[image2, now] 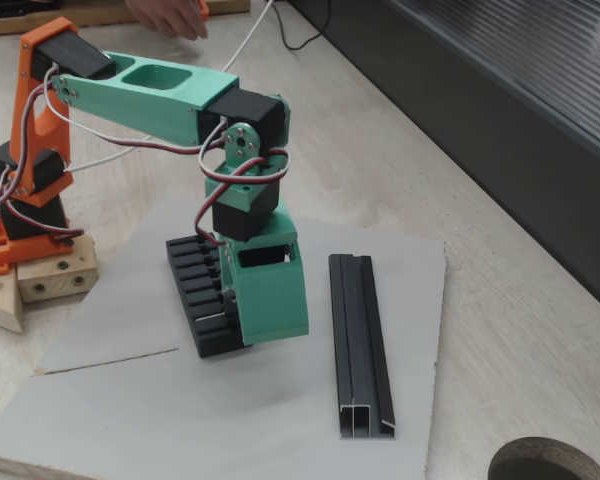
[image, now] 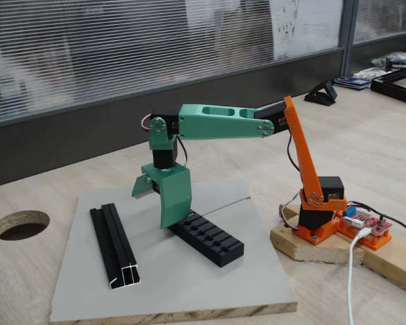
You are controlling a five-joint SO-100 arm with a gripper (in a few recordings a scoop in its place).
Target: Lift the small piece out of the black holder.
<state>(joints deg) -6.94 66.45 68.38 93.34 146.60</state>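
Gripper lowered onto the end of the black holder.

In a fixed view, the green gripper (image: 164, 203) pointed straight down at the far-left end of the black holder (image: 213, 242), which lay on the grey board (image: 189, 284) just beside the black grooved rail (image: 115, 247); the upper arm reached out level from the orange base, wrist bent down. One finger stood out from the broad one, so the gripper looked fully open. In the other fixed view, the gripper (image2: 265, 320) covered the holder's (image2: 195, 285) near end; a thin pale sliver there may have been the small piece (image2: 212, 318), though I could not be sure. The pinch probably needed to be square and light, then lifted straight up.
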